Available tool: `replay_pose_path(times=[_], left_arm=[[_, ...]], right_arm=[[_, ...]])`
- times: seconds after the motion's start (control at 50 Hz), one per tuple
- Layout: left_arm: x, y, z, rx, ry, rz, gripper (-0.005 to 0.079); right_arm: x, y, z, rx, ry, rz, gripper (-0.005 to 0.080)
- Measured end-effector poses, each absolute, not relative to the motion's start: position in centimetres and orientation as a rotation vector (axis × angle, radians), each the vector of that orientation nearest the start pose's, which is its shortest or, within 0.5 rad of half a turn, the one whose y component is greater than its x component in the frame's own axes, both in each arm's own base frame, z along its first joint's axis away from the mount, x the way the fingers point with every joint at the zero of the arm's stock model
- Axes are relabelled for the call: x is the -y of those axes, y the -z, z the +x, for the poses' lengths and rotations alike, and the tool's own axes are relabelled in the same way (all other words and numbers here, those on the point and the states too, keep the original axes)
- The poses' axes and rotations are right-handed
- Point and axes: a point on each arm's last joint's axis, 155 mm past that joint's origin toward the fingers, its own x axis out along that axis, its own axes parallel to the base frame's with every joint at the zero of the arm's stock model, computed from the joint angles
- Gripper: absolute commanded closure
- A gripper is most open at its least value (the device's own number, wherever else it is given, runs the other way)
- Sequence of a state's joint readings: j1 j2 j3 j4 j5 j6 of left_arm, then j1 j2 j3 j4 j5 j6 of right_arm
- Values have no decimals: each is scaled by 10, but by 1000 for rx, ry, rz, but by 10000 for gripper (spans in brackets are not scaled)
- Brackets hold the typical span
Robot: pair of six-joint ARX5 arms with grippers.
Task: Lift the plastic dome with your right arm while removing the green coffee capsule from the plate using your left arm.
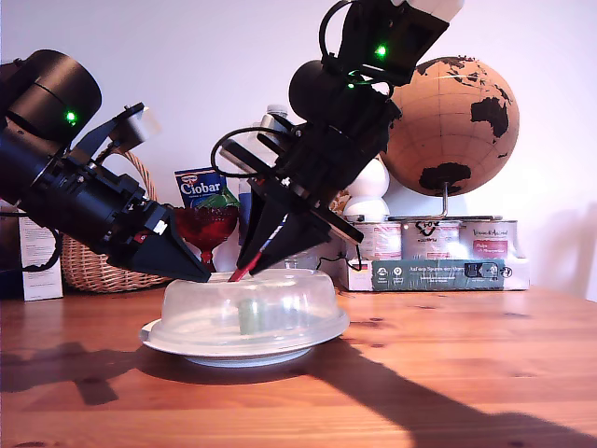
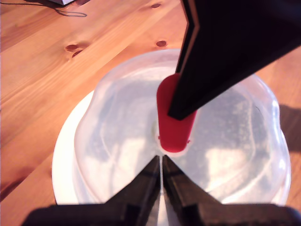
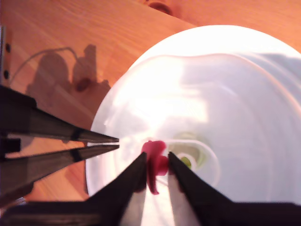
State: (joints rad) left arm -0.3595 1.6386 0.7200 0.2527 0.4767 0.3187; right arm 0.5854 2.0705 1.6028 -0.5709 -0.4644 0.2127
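Plastic dome [image 1: 244, 315] sits low over the plate [image 1: 177, 343] on the wooden table [image 1: 466, 373], near the middle of the exterior view, its flared rim resting on the white plate. Through the cloudy plastic the green coffee capsule [image 1: 251, 315] shows upright at about the plate's middle. A red tab handle [image 2: 173, 125] stands on the dome's top.

The second gripper [image 3: 155, 161] comes down from the exterior view's upper right, and its two pointed fingers [image 3: 136, 175] pinch the red tab between them. The first gripper [image 2: 161, 164] reaches in from the exterior view's left, its tips close to the dome's top just beside the tab; its fingers [image 2: 146, 176] are pressed nearly together with only a thin slit between them, holding nothing.

Behind stand a wicker basket [image 1: 89, 266], a globe [image 1: 454, 121] and tins [image 1: 466, 241].
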Motion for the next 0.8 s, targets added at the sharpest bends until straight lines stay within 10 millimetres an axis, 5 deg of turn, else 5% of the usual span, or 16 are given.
replay_pose_path(times=[0.56, 0.8], left_arm=[[225, -68, 362, -551, 893, 225, 753], [231, -84, 372, -540, 881, 176, 753]], right_arm=[[-352, -80, 380, -1135, -879, 44, 765], [-354, -81, 381, -1104, -910, 4, 765]])
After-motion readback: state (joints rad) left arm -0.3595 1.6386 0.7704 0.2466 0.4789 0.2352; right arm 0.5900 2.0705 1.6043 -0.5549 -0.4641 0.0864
